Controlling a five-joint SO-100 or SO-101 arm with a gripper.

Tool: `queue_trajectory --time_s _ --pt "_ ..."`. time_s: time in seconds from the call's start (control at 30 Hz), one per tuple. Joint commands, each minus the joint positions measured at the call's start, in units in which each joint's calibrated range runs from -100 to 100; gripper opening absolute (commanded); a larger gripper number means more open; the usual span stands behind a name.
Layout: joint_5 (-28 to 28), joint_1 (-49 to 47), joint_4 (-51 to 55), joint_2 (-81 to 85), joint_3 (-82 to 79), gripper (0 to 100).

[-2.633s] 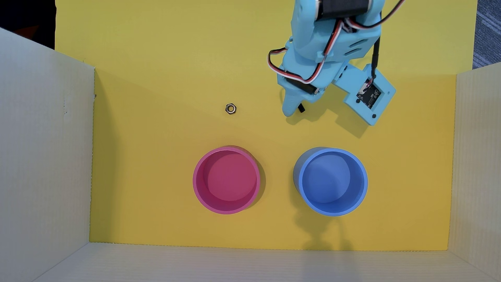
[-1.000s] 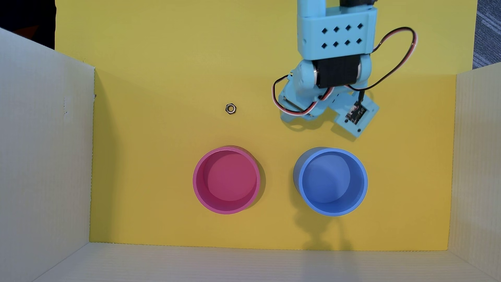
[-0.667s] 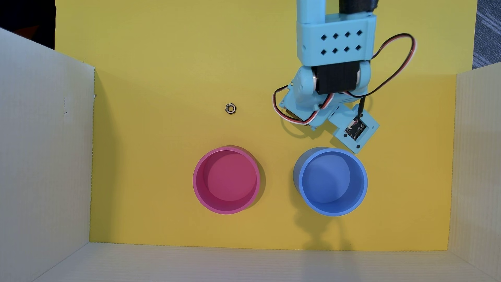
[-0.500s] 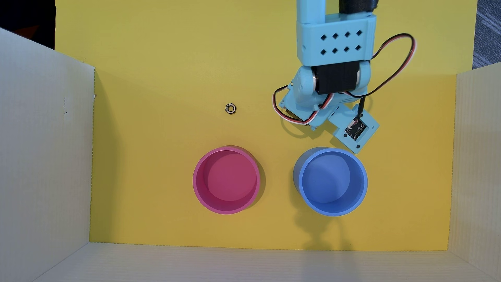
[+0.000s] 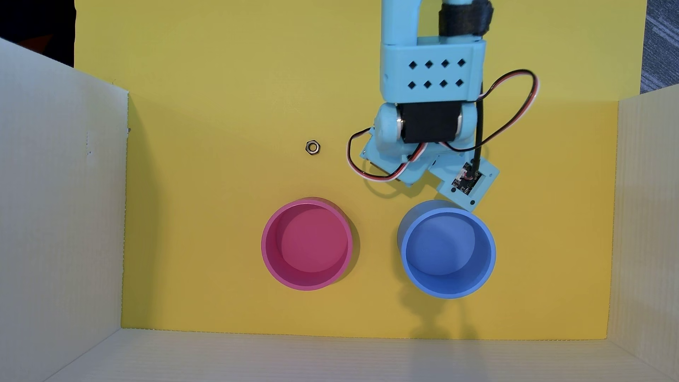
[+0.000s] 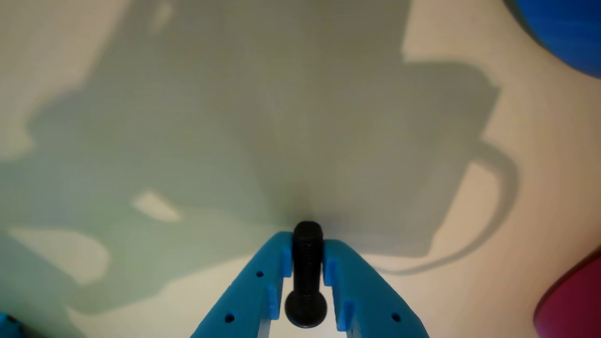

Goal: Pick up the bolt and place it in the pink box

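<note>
In the wrist view the black bolt (image 6: 307, 272) lies between my two blue fingers, its rounded head toward the camera and its shaft tip on or just above the sheet. My gripper (image 6: 307, 244) is shut on the bolt's shaft. In the overhead view the light-blue arm (image 5: 430, 121) hangs above the sheet just behind the blue cup; the fingertips and the bolt are hidden under it. The pink box (image 5: 307, 244) stands empty at the front centre; its edge shows at the wrist view's lower right (image 6: 575, 305).
A silver hex nut (image 5: 312, 147) lies on the yellow sheet (image 5: 220, 202) left of the arm. A blue round cup (image 5: 446, 249) stands right of the pink one, also in the wrist view (image 6: 568, 28). White cardboard walls (image 5: 58, 205) enclose three sides.
</note>
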State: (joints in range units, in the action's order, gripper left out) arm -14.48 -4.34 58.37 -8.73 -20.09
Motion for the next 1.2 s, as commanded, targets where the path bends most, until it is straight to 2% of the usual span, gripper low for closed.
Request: queue_trajectory --time_s 0.0,0.6,1.0,1.17 --pt "0.13 4.19 0.19 0.82 6.84 1" --pt "0.13 4.63 14.34 0.82 28.91 1" --pt "0.28 7.43 16.14 0.14 40.85 1" --pt "3.15 9.86 15.63 0.14 41.48 1"
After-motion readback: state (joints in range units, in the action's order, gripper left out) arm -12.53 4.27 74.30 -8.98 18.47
